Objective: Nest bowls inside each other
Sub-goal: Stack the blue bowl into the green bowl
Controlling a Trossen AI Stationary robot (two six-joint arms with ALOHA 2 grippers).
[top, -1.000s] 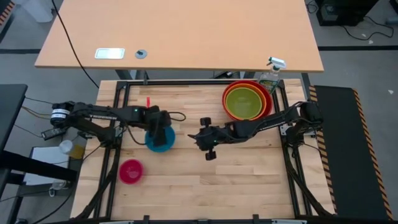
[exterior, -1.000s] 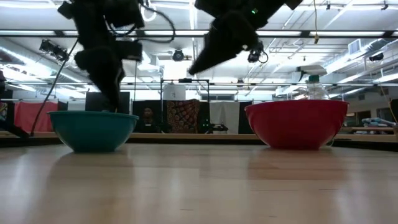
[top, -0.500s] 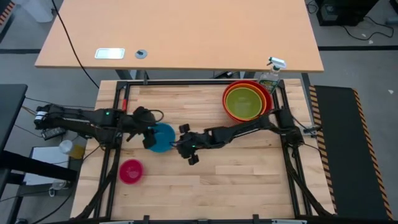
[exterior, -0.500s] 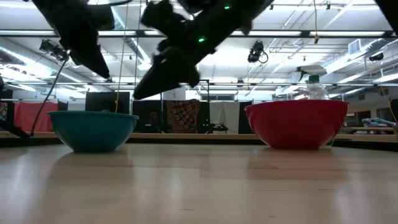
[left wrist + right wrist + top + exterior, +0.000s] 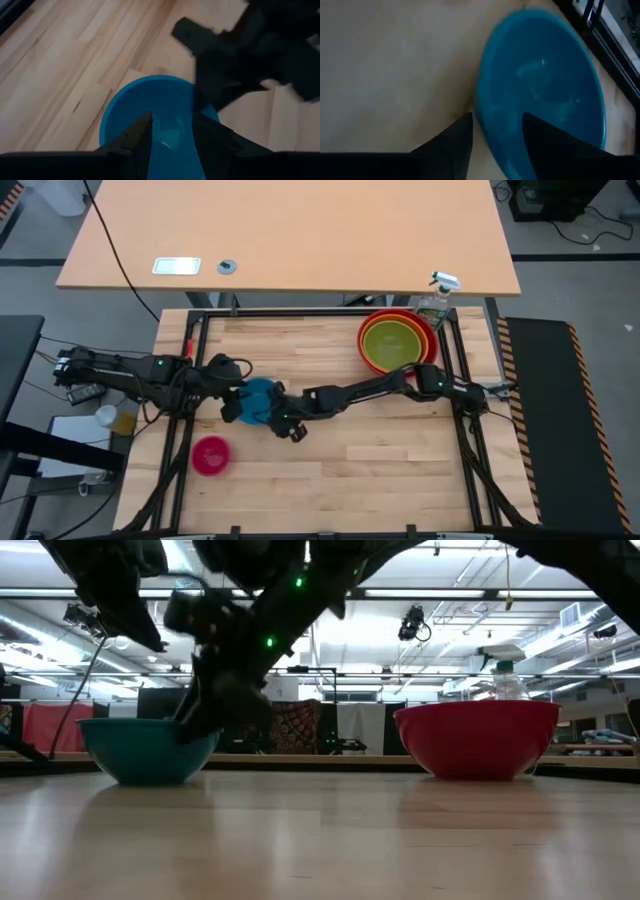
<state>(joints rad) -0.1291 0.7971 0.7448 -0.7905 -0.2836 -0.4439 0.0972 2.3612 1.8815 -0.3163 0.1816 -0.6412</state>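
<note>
The blue bowl (image 5: 256, 398) rests on its base left of the table's middle. My right gripper (image 5: 495, 119) is open, low at the bowl's near right rim (image 5: 479, 107), which runs between its two fingers, one over the inside and one outside. My left gripper (image 5: 170, 120) is open, up and to the left of the bowl, holding nothing. The pink bowl (image 5: 210, 455) stands alone near the front left. At the back right the lime green bowl (image 5: 393, 345) sits in the orange one, and that in the red bowl (image 5: 478, 740). My right gripper comes slanting down from the table's right, its fingers (image 5: 455, 142) either side of the blue bowl's rim. I cannot tell whether either finger touches the rim. The bowl stands upright on the table.
A clear spray bottle (image 5: 435, 302) stands just behind the red bowl at the far right corner. Bare wood lies across the front and middle right of the table (image 5: 400, 460). Black frame rails border the tabletop.
My right gripper has swept toward the table's left edge and down, rolling as it went, and has arrived at the blue bowl's rim. My left gripper has risen off the bowl and drawn back toward the left edge. The bowl has stayed in place.
</note>
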